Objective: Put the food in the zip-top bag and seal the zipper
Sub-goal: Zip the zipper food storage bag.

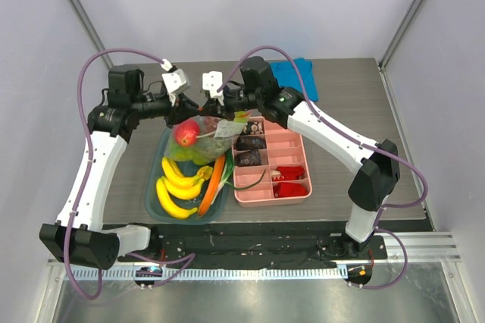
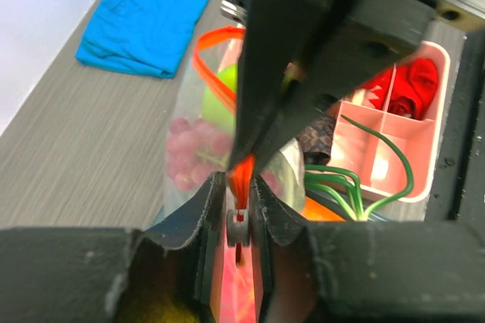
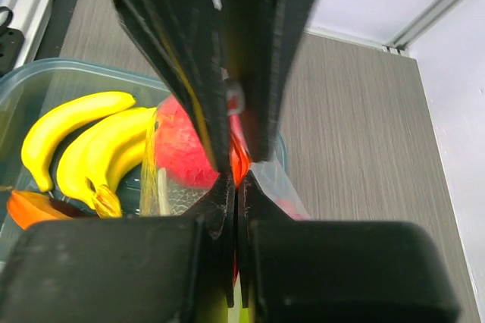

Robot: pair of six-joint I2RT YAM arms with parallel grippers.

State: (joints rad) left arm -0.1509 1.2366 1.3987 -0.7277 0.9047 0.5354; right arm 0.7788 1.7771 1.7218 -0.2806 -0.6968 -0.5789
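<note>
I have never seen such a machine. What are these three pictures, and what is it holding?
These are two robot arms fixed at a table's near edge. One picture looks down from above; the other two come from small cameras on each wrist. The left pincer and right pincer meet over a clear bag with fruit inside. The right pincer is shut on the bag's orange-red zipper; the left one pinches it more loosely. Below lie a green tray with bananas, a pink box and a blue cloth.
</note>
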